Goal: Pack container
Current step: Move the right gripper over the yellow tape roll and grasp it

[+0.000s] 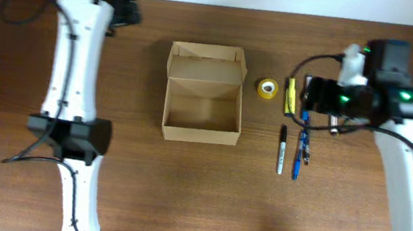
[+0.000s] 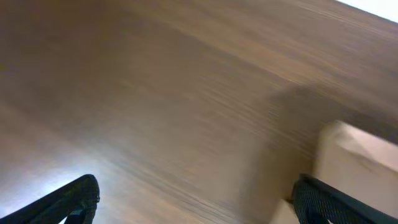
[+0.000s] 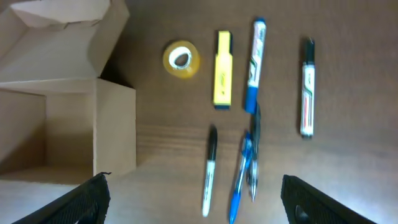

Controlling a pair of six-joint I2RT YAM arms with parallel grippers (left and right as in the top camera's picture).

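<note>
Right gripper point(image 3: 194, 190): spread wide and empty, hovering over the loose writing things toward the right edge of the table.
Left gripper point(image 2: 196, 186): also spread open with nothing between its fingers, over bare wood toward the left edge; a corner of the box shows at the side of its view.
Cardboard box point(image 1: 204, 94): mid-table, somewhat nearer the far edge, with its lid flap folded back toward that edge. Its inside looks empty, so the packing seems barely begun.
Items to pack: a yellow tape roll point(image 1: 267, 89) lies just right of the box, with a yellow highlighter point(image 1: 289, 95) beside it. A black marker point(image 1: 282, 148) lies nearer the front edge, next to a blue pen point(image 3: 241, 180) that overlaps a dark pen. A blue marker point(image 3: 255, 59) and a white-labelled marker point(image 3: 306, 87) lie further toward the right edge.
Step in hand: probably choosing one item and coming down on it.
How to do it well: take something lying apart, such as the highlighter or the black marker. Among the overlapping pens a closing finger could drag a neighbour. The barrels run crosswise to the finger gap, so a straight descent centred on the barrel's middle should serve. Close firmly, lift clear of the box wall, and let go low inside, away from the raised flap.
</note>
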